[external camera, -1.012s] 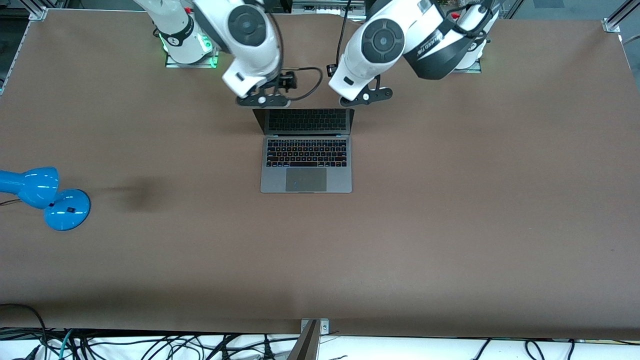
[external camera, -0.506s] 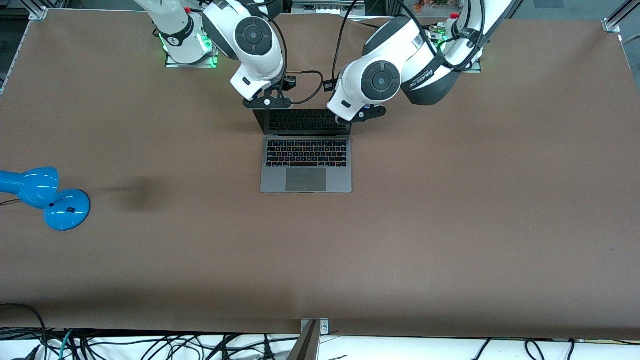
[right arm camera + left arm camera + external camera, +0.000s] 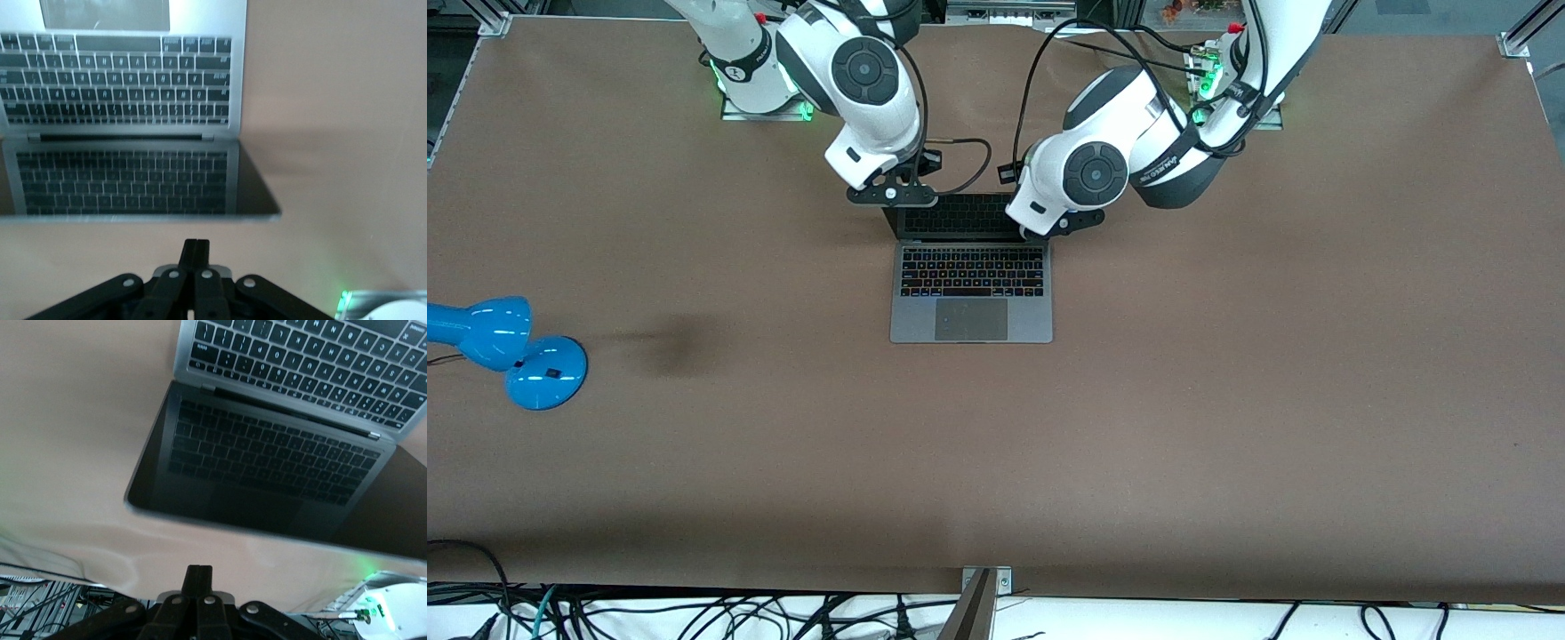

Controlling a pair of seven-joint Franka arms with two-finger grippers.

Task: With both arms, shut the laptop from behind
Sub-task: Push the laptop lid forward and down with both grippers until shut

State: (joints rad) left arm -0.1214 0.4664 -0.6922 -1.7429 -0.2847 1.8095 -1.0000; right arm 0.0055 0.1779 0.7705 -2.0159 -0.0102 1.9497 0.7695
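The space-grey laptop (image 3: 971,331) stands open in the middle of the table, its dark screen (image 3: 960,216) upright and mirroring the keyboard. My right gripper (image 3: 892,195) is shut and empty, at the screen's top corner toward the right arm's end. My left gripper (image 3: 1062,223) is shut and empty, at the other top corner. In the left wrist view the shut fingers (image 3: 198,572) point at the screen (image 3: 260,470) from just above its top edge. In the right wrist view the shut fingers (image 3: 195,245) sit just above the screen's top edge (image 3: 127,180).
A blue desk lamp (image 3: 516,351) lies near the table edge at the right arm's end. The arm bases (image 3: 760,84) stand along the edge farthest from the front camera. Loose cables (image 3: 694,613) hang below the nearest edge.
Both arms have come down and in toward the laptop's lid, and each shut gripper now sits at a top corner of the screen. The lid's angle looks unchanged.
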